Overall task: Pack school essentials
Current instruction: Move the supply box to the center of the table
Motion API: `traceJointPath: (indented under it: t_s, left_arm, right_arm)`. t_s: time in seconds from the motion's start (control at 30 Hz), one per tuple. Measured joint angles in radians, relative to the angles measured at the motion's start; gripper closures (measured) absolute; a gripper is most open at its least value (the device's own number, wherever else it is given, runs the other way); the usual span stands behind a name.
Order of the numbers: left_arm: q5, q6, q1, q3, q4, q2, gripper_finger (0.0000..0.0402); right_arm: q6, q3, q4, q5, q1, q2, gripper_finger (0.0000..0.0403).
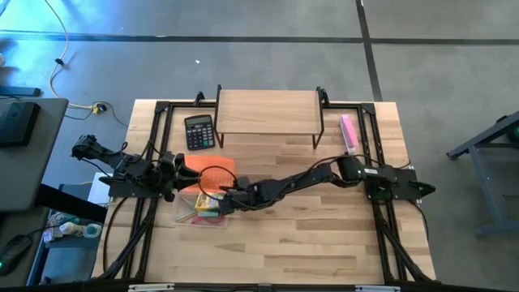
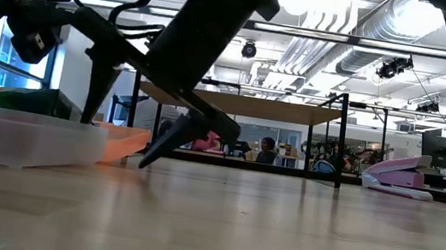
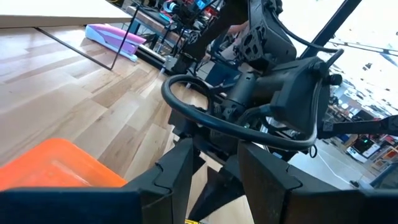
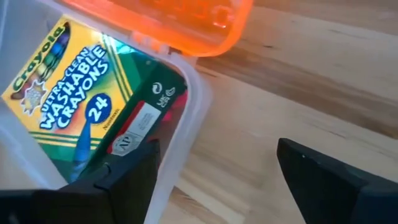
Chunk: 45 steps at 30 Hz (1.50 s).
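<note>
Now the crayon box [image 4: 81,93] lies flat inside a clear plastic case [image 4: 186,130], its yellow-and-green face up; in the high view the case [image 1: 182,217] sits on the table [image 1: 308,235] left of centre, between the two arms. An orange lid [image 4: 180,25], hinged open, stands at the case's far edge, toward the calculator [image 1: 199,131] that lies beside a wooden shelf [image 1: 268,113] at the back of the table. The right gripper [image 4: 217,180] reaches across from the right side to the case's right wall by its far right corner; its two dark fingers [image 4: 329,180] are spread apart and hold nothing, one over the inside of the case just beside the crayon box and the other outside the wall, above bare wood. In the low view its fingertips point down close to the tabletop next to the case [image 2: 23,137]. The left gripper [image 3: 214,180] hovers high above the table, with the orange lid well below its fingers, which stand partly parted. Something red shows under the crayon box at the case wall, too hidden to name. A pink stapler [image 1: 349,131] lies well apart, to the right of the shelf.
</note>
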Motion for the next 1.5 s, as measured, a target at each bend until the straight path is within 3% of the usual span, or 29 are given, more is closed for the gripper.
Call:
traceJointPath:
  t_s: [0.83,1.33,1.5]
  left_arm:
    - [0.000,0.000,0.000,0.000,0.000,0.000,0.0284]
    - [0.000,0.000,0.000,0.000,0.000,0.000,0.0284]
    - [0.000,0.000,0.000,0.000,0.000,0.000,0.0284]
  right_arm:
    - [0.090,0.002,-0.152,0.011,0.015,-0.003,0.0099]
    - [0.129,0.001,-0.206,0.012,0.022,-0.004,0.0225]
    - [0.161,-0.002,-0.297,0.046,0.036,-0.026,0.0259]
